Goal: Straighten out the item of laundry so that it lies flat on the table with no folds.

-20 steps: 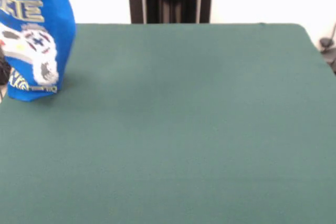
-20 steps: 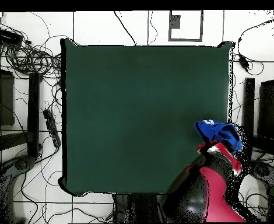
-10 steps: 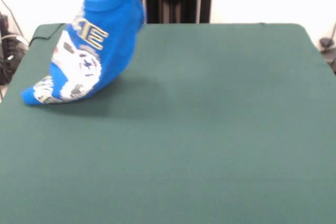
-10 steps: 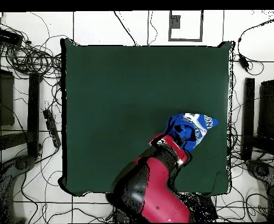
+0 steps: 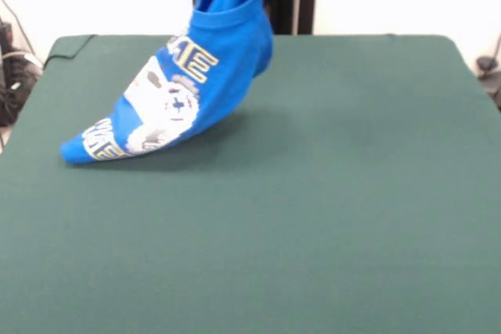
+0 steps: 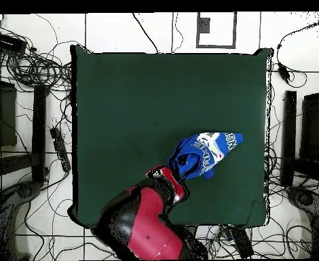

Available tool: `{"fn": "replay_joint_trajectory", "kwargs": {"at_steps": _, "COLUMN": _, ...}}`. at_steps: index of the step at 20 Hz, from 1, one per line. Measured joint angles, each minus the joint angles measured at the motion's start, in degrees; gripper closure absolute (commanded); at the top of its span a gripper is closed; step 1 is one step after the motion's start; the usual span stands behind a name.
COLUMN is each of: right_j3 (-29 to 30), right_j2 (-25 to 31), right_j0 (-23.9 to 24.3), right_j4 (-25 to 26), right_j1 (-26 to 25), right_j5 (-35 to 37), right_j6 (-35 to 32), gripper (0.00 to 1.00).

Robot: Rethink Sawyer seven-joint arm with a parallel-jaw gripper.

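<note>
- Shirt [image 5: 176, 99] hangs bunched, hem tip touching table [image 5: 337, 217].
- Gripper closed, holding the shirt.
- Advice: drag low, letting trailing hem anchor, then lower gradually.

Blue T-shirt [image 5: 184, 87] hangs, hem touching table [image 5: 329, 193].

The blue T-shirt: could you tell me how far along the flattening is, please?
Done: the T-shirt is over the green table, its low tip touching the cloth. In hand: its upper end hangs lifted out of the front view, under the arm. Left: laying it down flat, since it is bunched and folded.
</note>
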State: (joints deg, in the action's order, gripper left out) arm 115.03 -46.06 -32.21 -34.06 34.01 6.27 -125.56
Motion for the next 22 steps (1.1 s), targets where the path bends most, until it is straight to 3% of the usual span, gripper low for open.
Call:
{"fn": "replay_joint_trajectory", "kwargs": {"at_steps": 8, "right_j3": -0.1, "right_j2": -7.8, "right_j0": -13.0, "right_j4": -4.8, "right_j1": -9.6, "right_j5": 8.4, "right_j6": -11.0, "gripper": 1.0}}
{"fn": "replay_joint_trajectory", "kwargs": {"at_steps": 10, "right_j3": -0.1, "right_j2": -9.3, "right_j0": -17.2, "right_j4": -6.3, "right_j1": -12.6, "right_j5": 10.0, "right_j6": -16.6, "gripper": 1.0}}
{"fn": "replay_joint_trajectory", "kwargs": {"at_steps": 17, "right_j3": 1.2, "right_j2": -9.7, "right_j0": -21.4, "right_j4": -6.7, "right_j1": -14.9, "right_j5": 9.1, "right_j6": -25.8, "gripper": 1.0}}
{"fn": "replay_joint_trajectory", "kwargs": {"at_steps": 22, "right_j3": 3.1, "right_j2": -9.7, "right_j0": -22.1, "right_j4": -6.7, "right_j1": -15.1, "right_j5": 6.1, "right_j6": -27.4, "gripper": 1.0}}
